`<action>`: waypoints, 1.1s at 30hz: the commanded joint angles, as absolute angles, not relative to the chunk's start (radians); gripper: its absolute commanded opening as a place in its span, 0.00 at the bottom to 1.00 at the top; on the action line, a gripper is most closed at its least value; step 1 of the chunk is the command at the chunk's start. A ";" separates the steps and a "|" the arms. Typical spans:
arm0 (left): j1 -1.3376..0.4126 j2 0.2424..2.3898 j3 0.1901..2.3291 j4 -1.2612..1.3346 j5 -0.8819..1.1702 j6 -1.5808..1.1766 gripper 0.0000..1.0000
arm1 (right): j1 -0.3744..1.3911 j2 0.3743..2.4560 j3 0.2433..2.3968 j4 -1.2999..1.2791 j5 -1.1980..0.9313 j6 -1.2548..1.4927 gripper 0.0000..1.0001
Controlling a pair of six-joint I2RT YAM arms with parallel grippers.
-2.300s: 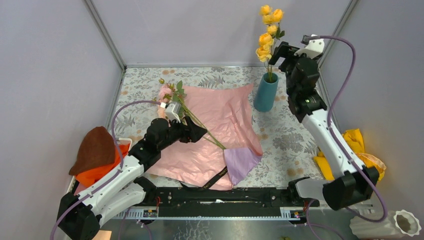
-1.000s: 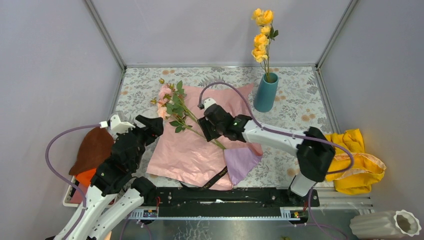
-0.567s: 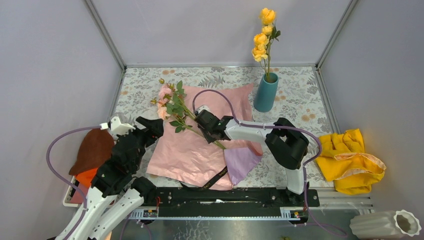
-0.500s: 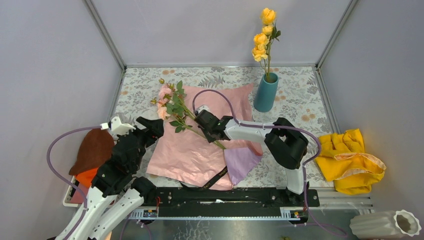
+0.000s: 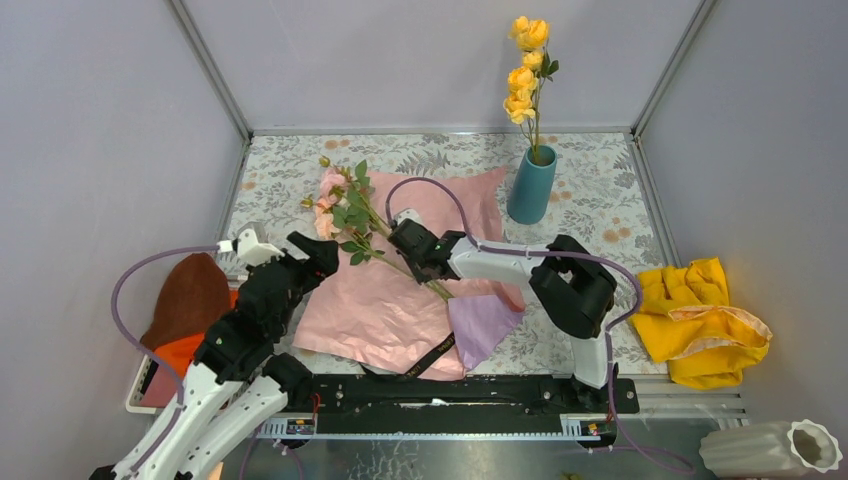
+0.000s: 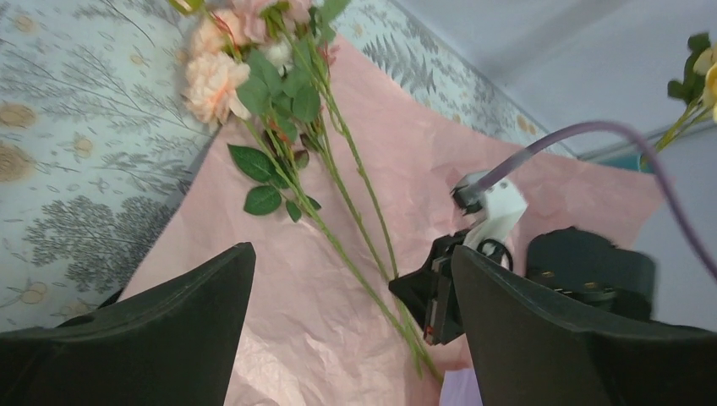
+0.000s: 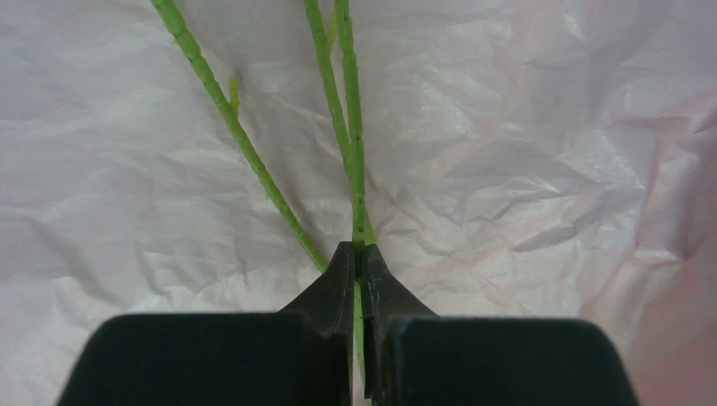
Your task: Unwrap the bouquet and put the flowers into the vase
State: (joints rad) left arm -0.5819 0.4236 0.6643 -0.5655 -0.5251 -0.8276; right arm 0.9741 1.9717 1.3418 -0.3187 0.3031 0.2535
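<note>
Right gripper (image 7: 358,256) newly around slim stem (image 7: 354,152)

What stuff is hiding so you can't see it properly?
- Right wrist view: the right gripper hides how many stems it pinches, one or two.
- Left wrist view: the yellow roses are cut off by the right edge.
- Top view: the white vase is cut off by the bottom edge.

Table (image 5: 590,215), leaf-print cover. Directly on it: spread pink paper (image 5: 380,310), lilac paper (image 5: 480,322) at its near right corner, teal vase (image 5: 531,186) upright far right. Flowers (image 5: 345,212) on pink paper, heads possibly touching cover.
</note>
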 commanded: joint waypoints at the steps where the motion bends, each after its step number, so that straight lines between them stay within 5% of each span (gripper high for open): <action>1: -0.583 0.488 0.625 -0.436 -0.416 -0.860 0.94 | 0.979 1.796 1.356 -0.309 0.310 0.282 0.00; 18: -0.579 0.697 0.483 0.156 -0.052 -0.913 0.95 | 0.978 1.494 1.168 -0.153 -0.031 0.343 0.00; 33: -0.574 0.758 0.487 0.034 0.004 -1.015 0.83 | 0.983 1.414 1.102 -0.115 -0.012 0.365 0.00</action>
State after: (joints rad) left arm -0.5816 0.7830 0.4671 0.1066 0.0006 -0.9653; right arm 0.9745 1.4536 1.1103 -0.1650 -0.0406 0.3607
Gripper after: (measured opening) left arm 0.849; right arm 0.023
